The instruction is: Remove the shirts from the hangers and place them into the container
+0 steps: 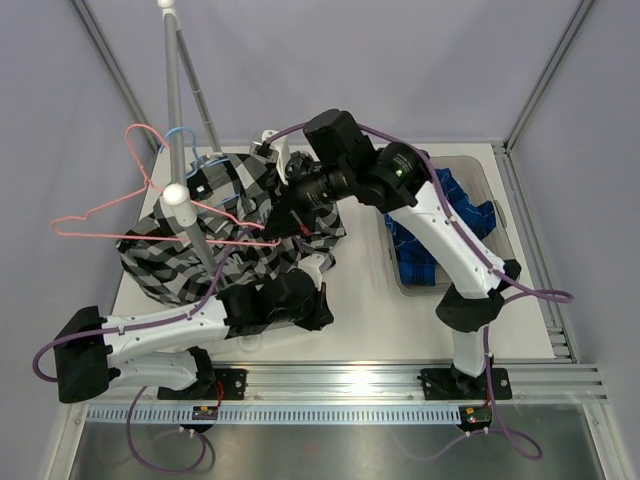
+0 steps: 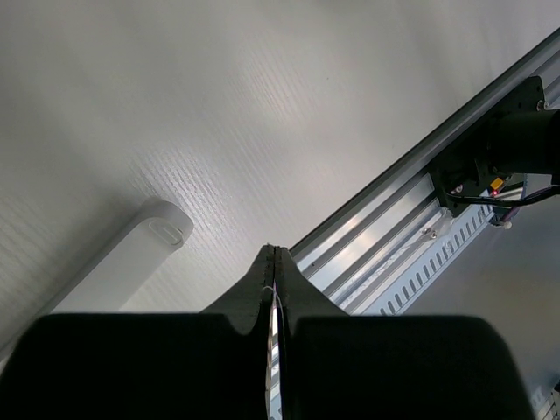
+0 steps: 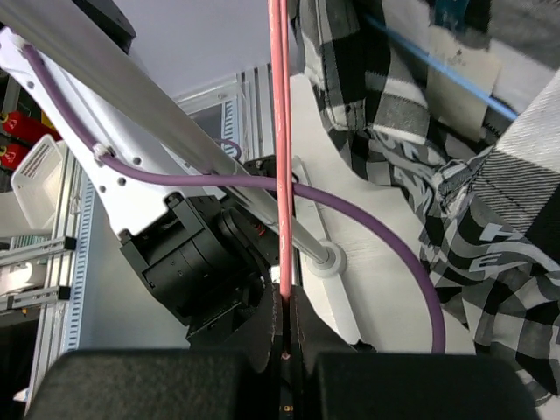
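The right gripper [image 3: 284, 306] pinches the bare wire of the pink hanger [image 3: 281, 131], its jaws pressed together on it; the wire runs straight up from the fingertips. Just beside it hangs the black, white and grey checked shirt [image 1: 170, 265], heaped on the left-middle of the table [image 2: 219, 105] beside the rack pole [image 1: 172, 100]. The pole rises beside the cloth and stands between the left arm [image 3: 114, 171] and the shirt. The wire of the light blue hanger [image 3: 442, 66] crosses the shirt's collar, next to a beige label [image 3: 459, 83] whose print is too small to read. The left arm's purple cable [image 3: 376, 227] loops behind the pink wire.

The blue plaid shirt [image 1: 415, 262] lies in the container [image 1: 470, 165] at the right side of the table; the right arm reaches from beside it across to the checked shirt.

The left gripper [image 2: 273, 255] is pressed shut on nothing, low over the bare table near the front edge. A white rounded rack foot [image 2: 131, 254] lies on the table beside it, and the aluminium rail [image 2: 411, 197] with the right arm's black base [image 2: 516, 131] runs past. The beige label at the top right of the right wrist view carries print that cannot be read
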`<state>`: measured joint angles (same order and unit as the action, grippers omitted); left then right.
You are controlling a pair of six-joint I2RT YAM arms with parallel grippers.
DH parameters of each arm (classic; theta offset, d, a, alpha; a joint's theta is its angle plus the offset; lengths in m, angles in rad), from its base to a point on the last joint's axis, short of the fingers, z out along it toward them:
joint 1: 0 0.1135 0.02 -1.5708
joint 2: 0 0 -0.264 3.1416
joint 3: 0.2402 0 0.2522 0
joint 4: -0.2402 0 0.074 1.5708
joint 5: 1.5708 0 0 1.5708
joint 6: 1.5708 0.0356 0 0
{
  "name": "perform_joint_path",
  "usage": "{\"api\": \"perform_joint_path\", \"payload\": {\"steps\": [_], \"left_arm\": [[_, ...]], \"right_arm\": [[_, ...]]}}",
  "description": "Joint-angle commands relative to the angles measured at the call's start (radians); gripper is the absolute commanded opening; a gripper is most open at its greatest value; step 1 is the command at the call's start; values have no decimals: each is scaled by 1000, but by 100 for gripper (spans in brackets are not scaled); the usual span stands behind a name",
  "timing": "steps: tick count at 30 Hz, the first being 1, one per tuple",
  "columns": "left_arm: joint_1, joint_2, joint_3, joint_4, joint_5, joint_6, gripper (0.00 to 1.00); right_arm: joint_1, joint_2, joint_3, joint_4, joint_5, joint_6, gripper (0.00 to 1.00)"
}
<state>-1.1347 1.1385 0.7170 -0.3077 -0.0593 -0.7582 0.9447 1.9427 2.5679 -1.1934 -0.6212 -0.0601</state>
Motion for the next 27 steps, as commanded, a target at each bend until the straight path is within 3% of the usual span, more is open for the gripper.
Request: {"api": "perform_joint_path", "payload": {"steps": [1,4,10,20,27], "left_arm": [[12,-37,36,25,1,14,0],[15,-48,27,28,1,11,0],[19,-54,12,38,7,11,0],[21,-68,13,30,9,8,0],[23,-91,6,16,7,10,0]], "right_arm": [[14,-152,-159,-24,-107,-304,0],[14,-241,-315,66,-86,-284,0],[14,-300,-373,72,-57,-273,0],[14,-217,-187,-14,-54,-290,0],[14,-235,-166,11,-23,-270,0]]}}
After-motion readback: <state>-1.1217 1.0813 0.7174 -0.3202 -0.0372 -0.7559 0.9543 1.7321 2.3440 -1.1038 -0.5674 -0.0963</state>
